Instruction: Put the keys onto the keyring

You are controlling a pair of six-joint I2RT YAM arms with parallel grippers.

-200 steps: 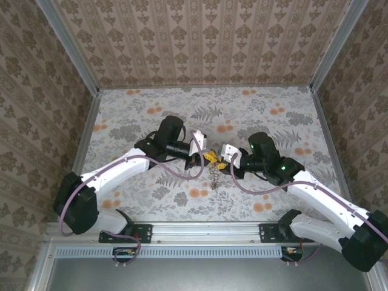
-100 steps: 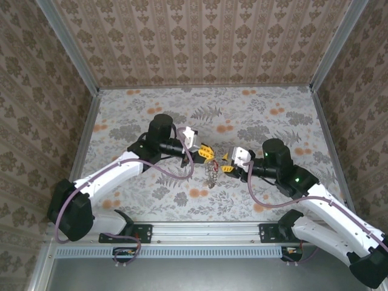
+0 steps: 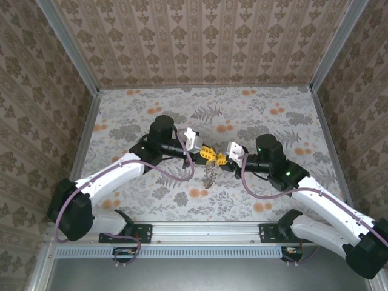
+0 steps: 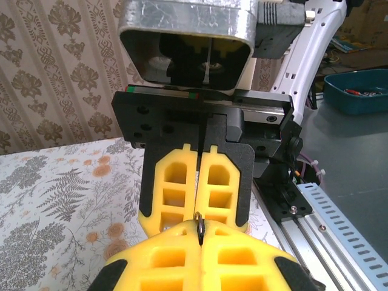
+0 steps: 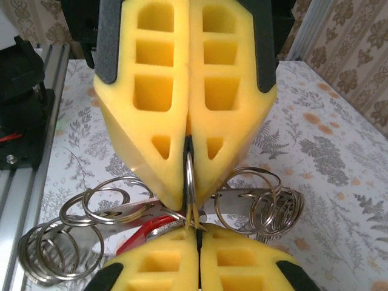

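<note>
Floral desk [image 3: 151, 200] below — left hand [image 3: 208, 155] and right hand [image 3: 222, 159] were tip to tip, both clamped shut on the keyring [image 3: 210, 174].

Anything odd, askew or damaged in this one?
Nothing is damaged or spilled. One oddity: the left gripper and the right gripper meet tip to tip, both shut on one thin loop of the keyring. Its other loops splay out to both sides, with the key's red tag among them.
</note>
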